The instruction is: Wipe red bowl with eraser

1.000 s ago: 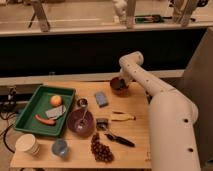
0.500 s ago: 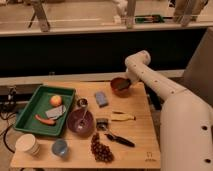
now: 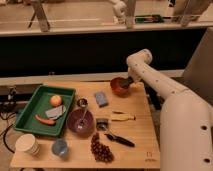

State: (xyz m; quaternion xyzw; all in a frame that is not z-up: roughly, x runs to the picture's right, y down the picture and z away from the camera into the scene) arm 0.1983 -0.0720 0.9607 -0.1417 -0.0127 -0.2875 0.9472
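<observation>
The red bowl (image 3: 118, 88) sits at the back of the wooden table (image 3: 140, 135), right of centre. My arm comes down from the right and its gripper (image 3: 126, 84) dips into the bowl at its right rim. A dark shape fills the bowl around the gripper's tip. I cannot make out the eraser apart from that dark shape, and it lies nowhere else on the table.
A green tray (image 3: 30, 114) at the left holds an orange fruit, a carrot and a grey pad. Near it are a purple bowl (image 3: 80, 121), a metal cup (image 3: 81, 103), a blue-grey block (image 3: 101, 98), grapes (image 3: 101, 148), a black-handled tool (image 3: 119, 139), a yellow banana (image 3: 123, 117) and two cups at front left.
The arm's upper joint has swung a little to the right. The gripper has stayed at the red bowl, which has hardly shifted.
</observation>
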